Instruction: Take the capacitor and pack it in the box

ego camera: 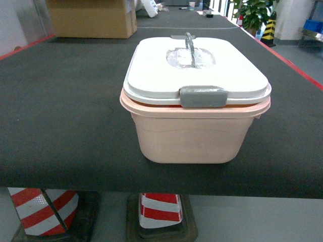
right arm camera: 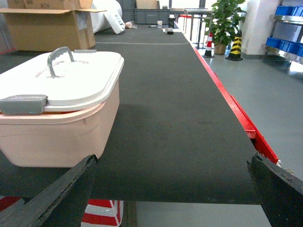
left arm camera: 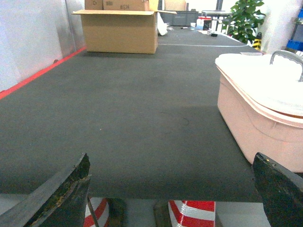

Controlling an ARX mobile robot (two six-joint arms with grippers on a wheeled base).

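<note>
The pale pink box [ego camera: 194, 136] stands near the front edge of the dark table, its white lid [ego camera: 197, 68] on top with a grey handle [ego camera: 190, 48] upright and a grey clip [ego camera: 202, 96] at the front. It also shows at the right of the left wrist view as the box [left arm camera: 255, 123] and at the left of the right wrist view as the box [right arm camera: 57, 132]. My left gripper [left arm camera: 170, 189] is open, left of the box, with nothing between its fingers. My right gripper [right arm camera: 173, 184] is open, right of the box, also empty. No capacitor is in view.
A brown cardboard carton [ego camera: 93, 17] sits at the far left of the table [ego camera: 60, 101]. Red tape [ego camera: 292, 65] lines the table's right edge. Red-and-white cones [ego camera: 160, 209] stand on the floor below the front edge. A potted plant [ego camera: 252, 12] and blue bins [right arm camera: 286, 12] are far right.
</note>
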